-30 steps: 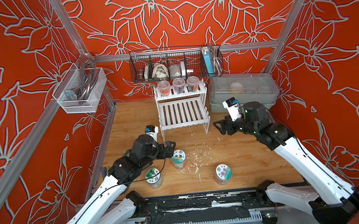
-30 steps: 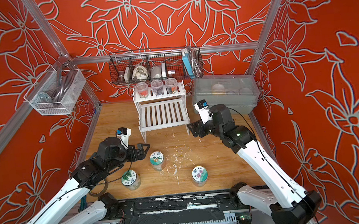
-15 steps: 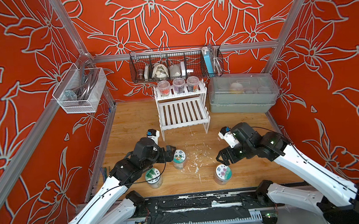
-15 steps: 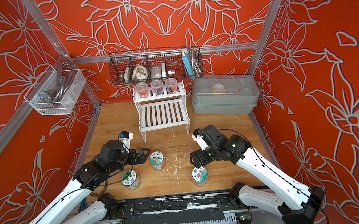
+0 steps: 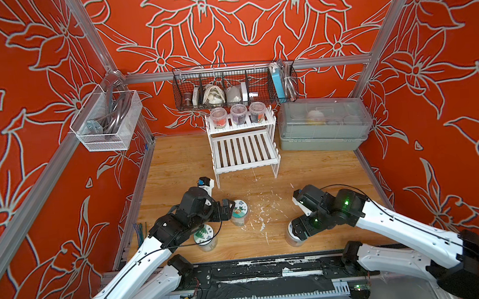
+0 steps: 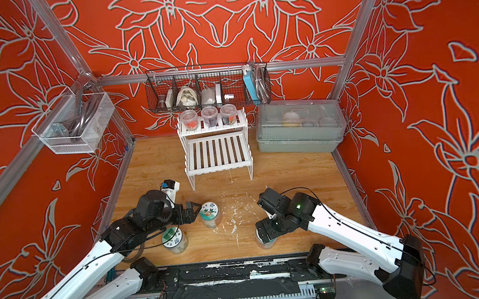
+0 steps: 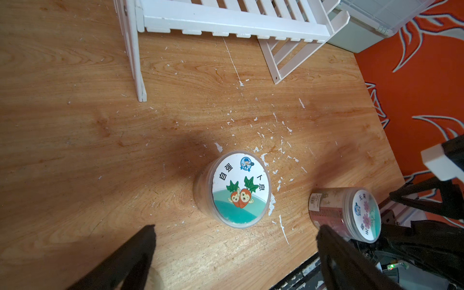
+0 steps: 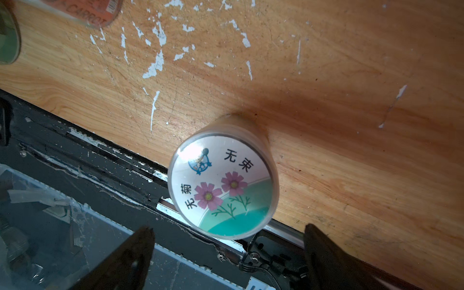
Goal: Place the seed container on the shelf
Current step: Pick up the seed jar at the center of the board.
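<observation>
Both arms are lining up a pick. The left end effector (image 7: 236, 229) is released, its jaws spread wide and empty. It is aimed at the carrot-lidded seed container (image 7: 241, 190), which stands upright on the wooden surface (image 5: 322, 173) in front of the shelf (image 5: 247, 164). The right end effector (image 8: 228, 228) is likewise spread and holding nothing, hanging over the flower-lidded container (image 8: 223, 185) near the surface's front edge.

To do this step well, each end effector should come down until its fingers straddle the round wall below the lid, centred, before closing. A grip on the lid rim alone would likely slip. The shelf's lower tier is bare and looks the easier target; the upper tier already carries three jars (image 5: 238, 113).

In both top views the right arm covers most of the flower-lidded container, and the left arm partly hides a third, leaf-lidded container (image 5: 203, 236). What the containers hold is too unclear to tell.
</observation>
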